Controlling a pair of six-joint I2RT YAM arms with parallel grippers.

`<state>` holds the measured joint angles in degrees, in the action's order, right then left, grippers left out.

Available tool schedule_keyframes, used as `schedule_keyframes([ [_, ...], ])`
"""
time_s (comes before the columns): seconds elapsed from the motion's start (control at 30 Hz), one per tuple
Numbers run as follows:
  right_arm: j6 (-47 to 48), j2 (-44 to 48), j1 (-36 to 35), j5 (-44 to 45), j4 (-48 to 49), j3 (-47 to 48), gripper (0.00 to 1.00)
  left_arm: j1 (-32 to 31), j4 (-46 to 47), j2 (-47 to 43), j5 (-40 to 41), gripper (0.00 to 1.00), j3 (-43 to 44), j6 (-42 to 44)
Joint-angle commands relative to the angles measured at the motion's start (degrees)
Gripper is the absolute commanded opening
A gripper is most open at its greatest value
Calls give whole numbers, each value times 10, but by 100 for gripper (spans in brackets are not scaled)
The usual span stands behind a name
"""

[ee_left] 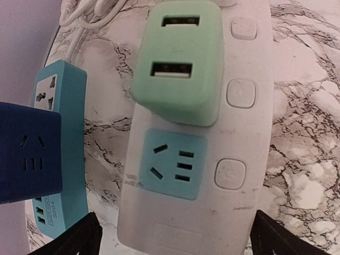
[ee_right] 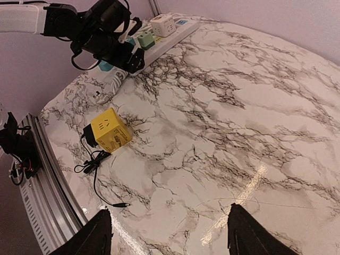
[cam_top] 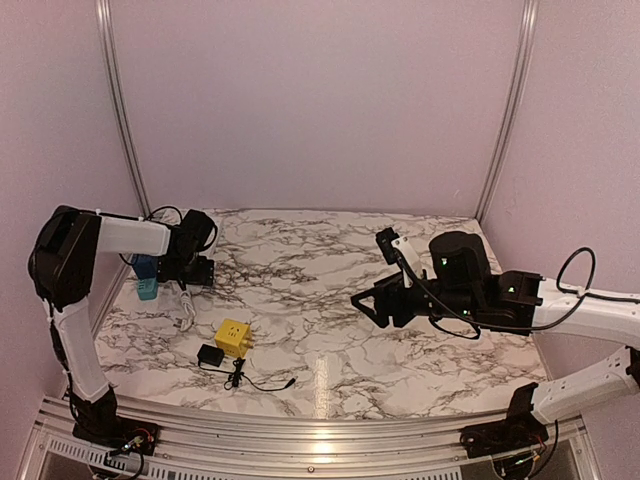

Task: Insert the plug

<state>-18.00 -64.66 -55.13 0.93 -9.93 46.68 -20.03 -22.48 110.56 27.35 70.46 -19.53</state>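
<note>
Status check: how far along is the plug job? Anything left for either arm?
Looks done: the green adapter sits in the white power strip, apparently flush. In hand: nothing; the left gripper hangs open over it, the right gripper open and empty above the table. Left: probably just backing off. A yellow cube and black plug lie loose near the front; I cannot tell if they count.
</note>
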Motion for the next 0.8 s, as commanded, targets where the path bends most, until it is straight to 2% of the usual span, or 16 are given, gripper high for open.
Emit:
schedule_keyframes([
  [0.0, -6, -5, -6, -4, 13, 5, 71, 3, 1, -58, -36, 99, -17, -10],
  [0.13, -3, -8, -6, -3, 13, 5, 71, 3, 14, -112, -60, 99, -23, -17],
  [0.3, 0, -10, -7, -1, 13, 4, 71, 4, -3, -162, -47, 99, 4, -16],
  [0.43, 3, -8, -7, 2, 10, 2, 71, 14, -32, -170, -10, 99, 33, -19],
  [0.63, 15, -2, -6, 34, -8, 1, 72, 66, -46, -168, -21, 99, 39, -41],
  [0.7, 16, -1, -2, 58, -15, -3, 76, 74, -36, -176, -38, 99, 26, -47],
  [0.77, 13, -2, 8, 97, -24, -8, 86, 75, -24, -189, -53, 99, 12, -52],
])
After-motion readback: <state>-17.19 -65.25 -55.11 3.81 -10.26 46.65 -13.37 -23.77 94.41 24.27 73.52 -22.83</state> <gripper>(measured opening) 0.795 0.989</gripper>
